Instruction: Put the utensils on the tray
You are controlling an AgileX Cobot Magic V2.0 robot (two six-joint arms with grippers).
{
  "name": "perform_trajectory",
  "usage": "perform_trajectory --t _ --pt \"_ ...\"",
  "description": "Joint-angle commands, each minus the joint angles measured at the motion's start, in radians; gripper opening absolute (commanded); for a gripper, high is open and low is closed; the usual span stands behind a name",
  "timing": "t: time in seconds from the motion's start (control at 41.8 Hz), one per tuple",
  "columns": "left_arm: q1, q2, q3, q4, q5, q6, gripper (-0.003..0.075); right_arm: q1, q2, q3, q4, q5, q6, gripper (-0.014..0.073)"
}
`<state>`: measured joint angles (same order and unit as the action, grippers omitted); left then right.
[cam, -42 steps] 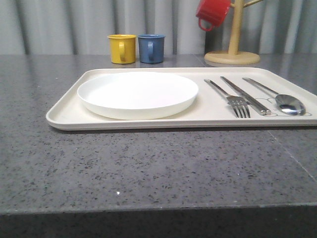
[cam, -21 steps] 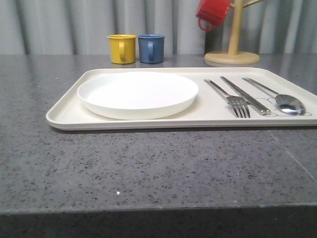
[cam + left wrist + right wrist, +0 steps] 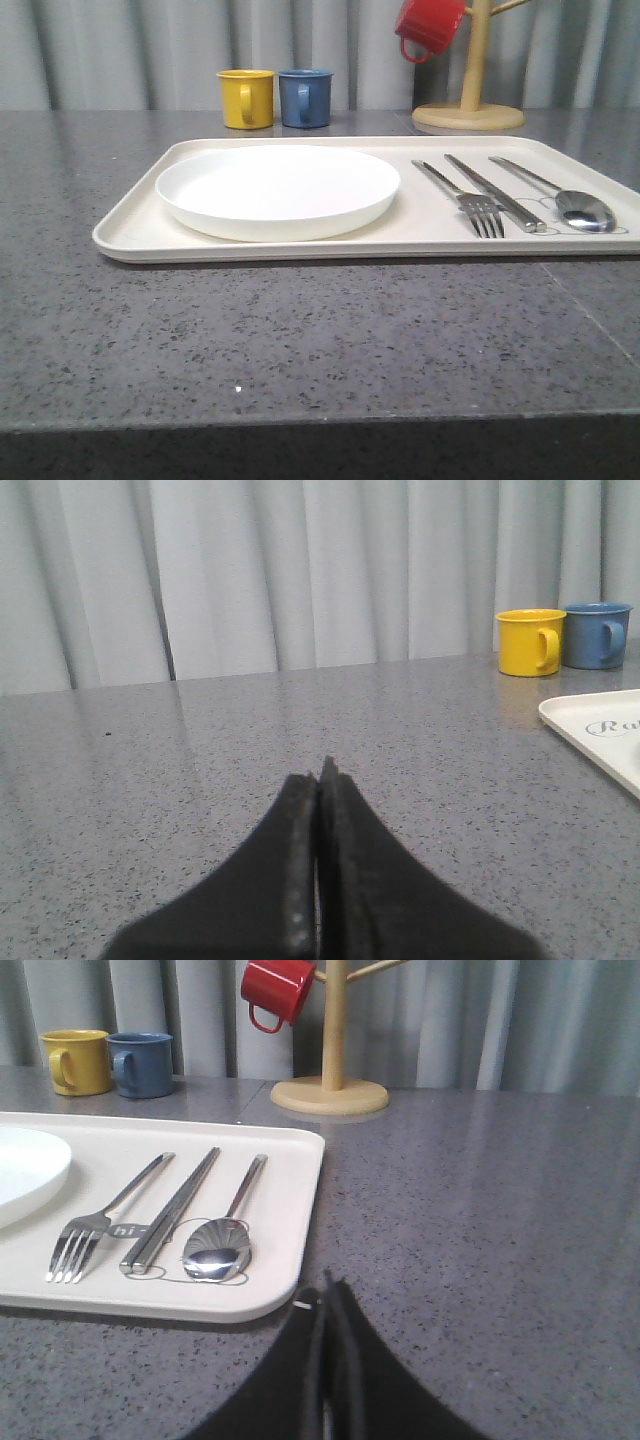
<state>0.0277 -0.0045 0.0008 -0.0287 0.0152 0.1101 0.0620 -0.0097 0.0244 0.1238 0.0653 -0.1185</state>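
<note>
1. Now: fork [image 3: 478,204], knife [image 3: 497,193], spoon [image 3: 570,200] lie side by side on tray [image 3: 130,232], right of plate [image 3: 278,190].
2. Left claw [image 3: 318,780] clenched, empty, over bench [image 3: 200,740].
3. Right claw [image 3: 328,1295] clenched, empty, near tray corner.

A round white shallow plate [image 3: 278,190] sits left of centre on the tray on the speckled grey stone bench [image 3: 300,340]. At the back of the bench a yellow ceramic mug [image 3: 246,98] and a blue ceramic mug [image 3: 305,97] stand just beside each other, handles to the front. Further right a pale wooden mug tree [image 3: 470,100] holds a red mug [image 3: 430,27] hanging tilted. Grey pleated curtains [image 3: 150,50] hang behind.
</note>
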Motion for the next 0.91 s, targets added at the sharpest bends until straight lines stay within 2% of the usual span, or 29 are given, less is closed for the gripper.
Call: perform_trajectory --t 0.0,0.263,0.455,0.886 --pt "-0.007 -0.020 0.015 -0.009 -0.077 -0.011 -0.0020 -0.006 -0.016 -0.002 0.008 -0.108 -0.011 -0.0067" --pt "-0.007 -0.020 0.015 -0.009 -0.077 -0.011 -0.0020 -0.006 -0.017 0.002 0.008 -0.103 -0.004 -0.0067" --pt "-0.007 -0.020 0.015 -0.009 -0.077 -0.011 -0.0020 -0.006 -0.017 0.002 -0.081 -0.132 0.118 -0.0067" --pt "-0.007 -0.020 0.015 -0.009 -0.077 -0.011 -0.0020 -0.006 -0.017 0.002 -0.081 -0.169 0.118 -0.0067"
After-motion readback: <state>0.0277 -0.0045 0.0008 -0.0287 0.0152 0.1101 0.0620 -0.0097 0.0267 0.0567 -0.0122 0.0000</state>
